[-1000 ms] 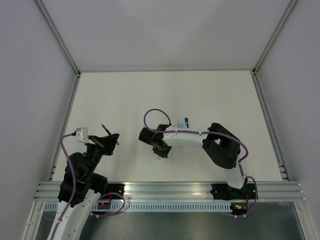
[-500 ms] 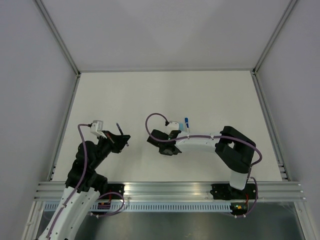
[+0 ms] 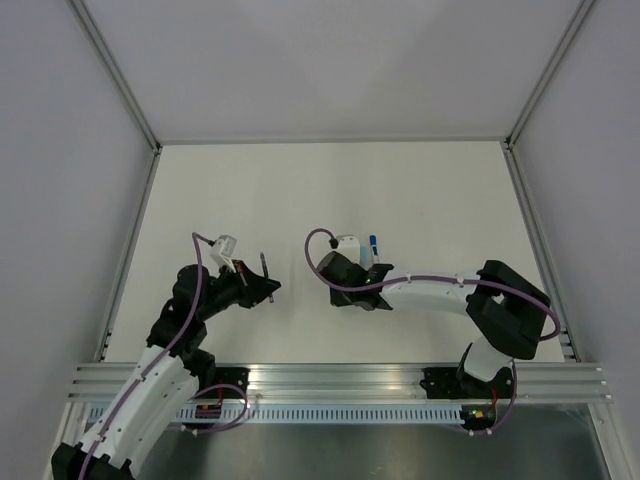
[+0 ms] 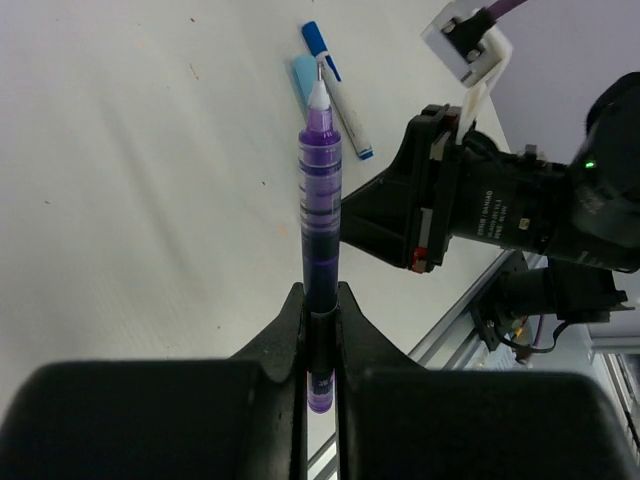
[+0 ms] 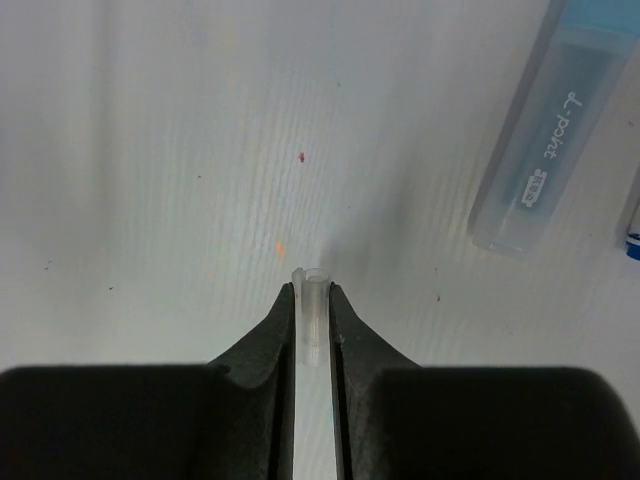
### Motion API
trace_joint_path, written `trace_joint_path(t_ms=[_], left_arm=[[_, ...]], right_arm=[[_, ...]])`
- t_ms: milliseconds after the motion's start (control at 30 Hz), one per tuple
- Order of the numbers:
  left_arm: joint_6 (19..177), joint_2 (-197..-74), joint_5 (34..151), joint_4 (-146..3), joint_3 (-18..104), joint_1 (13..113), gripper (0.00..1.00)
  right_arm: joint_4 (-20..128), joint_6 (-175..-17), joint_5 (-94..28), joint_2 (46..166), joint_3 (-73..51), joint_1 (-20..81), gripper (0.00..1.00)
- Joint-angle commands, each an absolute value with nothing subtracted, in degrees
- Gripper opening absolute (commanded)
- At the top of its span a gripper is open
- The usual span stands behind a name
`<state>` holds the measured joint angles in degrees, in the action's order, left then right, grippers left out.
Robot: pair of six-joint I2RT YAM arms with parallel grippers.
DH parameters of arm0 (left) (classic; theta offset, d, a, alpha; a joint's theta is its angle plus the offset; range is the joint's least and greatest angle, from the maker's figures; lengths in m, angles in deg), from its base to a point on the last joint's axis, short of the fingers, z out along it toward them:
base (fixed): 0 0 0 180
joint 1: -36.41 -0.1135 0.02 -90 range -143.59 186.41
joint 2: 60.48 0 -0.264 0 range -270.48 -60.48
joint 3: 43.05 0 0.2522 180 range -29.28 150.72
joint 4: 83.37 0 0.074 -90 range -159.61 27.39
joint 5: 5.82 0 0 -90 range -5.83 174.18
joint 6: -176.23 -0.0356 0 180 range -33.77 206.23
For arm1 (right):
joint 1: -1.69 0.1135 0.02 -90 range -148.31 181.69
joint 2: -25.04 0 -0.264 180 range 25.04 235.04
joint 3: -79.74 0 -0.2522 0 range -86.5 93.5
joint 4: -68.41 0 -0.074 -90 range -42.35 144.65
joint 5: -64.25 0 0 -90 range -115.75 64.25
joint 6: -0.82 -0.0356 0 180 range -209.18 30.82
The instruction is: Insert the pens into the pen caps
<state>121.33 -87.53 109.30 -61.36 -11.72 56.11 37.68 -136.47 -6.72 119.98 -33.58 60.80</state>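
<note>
My left gripper (image 4: 320, 302) is shut on the dark purple pen (image 4: 320, 210), whose white tip points away toward the back of the table. In the top view this gripper (image 3: 263, 287) is left of centre. My right gripper (image 5: 313, 300) is shut on a pale translucent cap (image 5: 313, 322), open end forward, just above the table. In the top view it (image 3: 348, 298) is at the centre. The white pen with blue ends (image 4: 338, 95) lies on the table beside a pale blue case (image 4: 303, 78), which also shows in the right wrist view (image 5: 550, 150). The dark blue cap is on the white pen.
The white table (image 3: 300, 190) is walled on three sides. A metal rail (image 3: 340, 378) runs along the near edge. The right arm's wrist and camera (image 4: 480, 200) sit close to the right of the held pen's tip.
My left gripper has carried the dark pen right, toward the centre. My right gripper has shifted right and slightly back, with its arm stretched out further to the right.
</note>
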Motion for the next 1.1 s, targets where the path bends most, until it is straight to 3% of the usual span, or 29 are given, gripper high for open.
trace_joint_path(t_ms=[0,267,467,867,1067], left_arm=[[120.1,-91.1,115.1,-67.5,-12.1,56.1,0.02],[118.8,-100.4,124.3,-78.6,-13.7,57.9,0.02],[119.9,-105.3,130.2,-89.6,-15.0,65.3,0.02],[119.6,-100.8,129.8,-91.0,-15.5,67.4,0.02],[120.0,-99.3,129.9,-91.8,-16.0,67.4,0.02]], right_arm=[[38.7,-130.8,-5.3,115.1,-31.8,60.7,0.0],[36.2,-125.4,-2.9,108.6,-27.4,59.3,0.0],[41.4,-122.2,-4.6,102.9,-22.6,58.6,0.0],[66.0,-126.7,-17.3,94.2,-32.0,58.6,0.0],[69.6,-129.5,-20.2,94.6,-33.9,58.6,0.0]])
